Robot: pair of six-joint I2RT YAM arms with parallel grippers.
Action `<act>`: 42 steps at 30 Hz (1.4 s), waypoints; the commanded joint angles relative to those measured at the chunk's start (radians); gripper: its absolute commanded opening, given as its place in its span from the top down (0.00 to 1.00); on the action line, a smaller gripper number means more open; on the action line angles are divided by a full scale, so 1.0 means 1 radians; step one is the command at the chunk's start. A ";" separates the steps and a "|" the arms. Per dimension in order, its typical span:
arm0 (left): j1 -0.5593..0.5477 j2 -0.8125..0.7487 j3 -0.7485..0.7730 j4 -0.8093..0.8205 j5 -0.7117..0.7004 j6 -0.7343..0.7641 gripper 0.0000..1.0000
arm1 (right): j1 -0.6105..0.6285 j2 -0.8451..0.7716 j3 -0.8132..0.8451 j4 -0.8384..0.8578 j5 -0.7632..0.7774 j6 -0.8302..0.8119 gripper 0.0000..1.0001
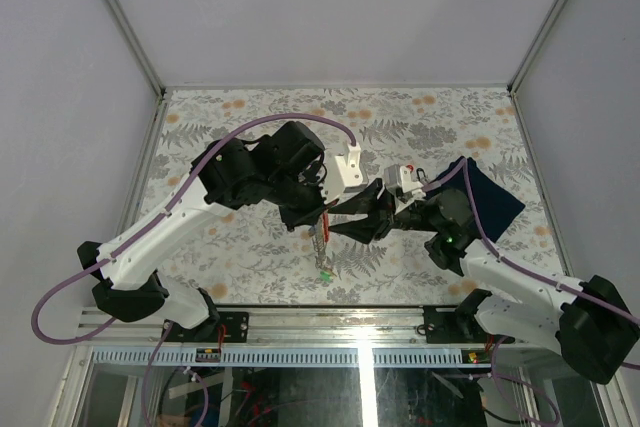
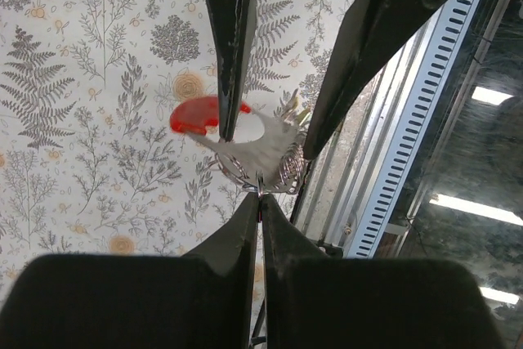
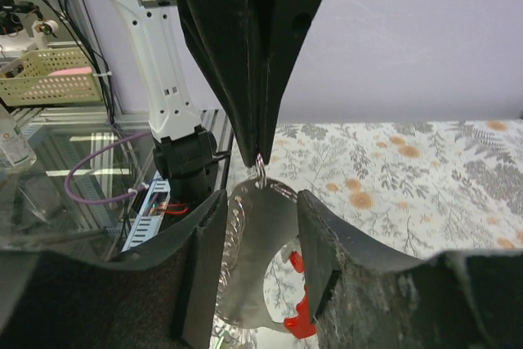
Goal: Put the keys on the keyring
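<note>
My left gripper is shut on the thin wire keyring, nipped at its fingertips. A bunch of small silvery keys hangs below it over the table, with a green tag at the bottom. My right gripper meets it from the right. Its fingers close on the flat silvery head of a key with a red tag, just under the ring. The left wrist view shows that key and its red tag between the right fingers.
A dark navy folded cloth lies at the right of the fern-patterned table. The table's metal front rail runs just below the hanging keys. Grey enclosure walls stand on three sides.
</note>
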 commanded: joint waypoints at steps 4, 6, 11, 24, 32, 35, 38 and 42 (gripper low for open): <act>-0.011 0.000 0.033 0.001 0.028 0.011 1.00 | 0.028 0.036 0.042 0.184 0.019 0.032 0.60; -0.012 0.000 0.033 0.002 0.030 0.012 1.00 | 0.031 0.044 0.052 0.163 0.010 0.026 0.62; -0.012 0.000 0.039 0.001 0.036 0.014 1.00 | 0.046 0.065 0.058 0.156 0.011 0.022 0.62; -0.015 -0.003 0.033 0.001 0.045 0.020 1.00 | 0.068 0.114 0.086 0.185 0.011 0.028 0.70; -0.017 -0.009 0.036 0.001 0.043 0.019 1.00 | 0.072 0.113 0.094 0.154 0.002 0.029 0.97; -0.017 -0.015 0.041 0.004 0.043 0.021 1.00 | 0.073 0.100 0.096 0.122 0.010 0.014 1.00; -0.017 -0.029 0.047 0.015 0.061 0.028 1.00 | 0.071 0.081 0.091 0.108 0.021 0.009 1.00; -0.017 -0.070 0.036 0.058 0.087 0.034 0.83 | 0.065 0.040 0.076 0.112 0.057 0.019 1.00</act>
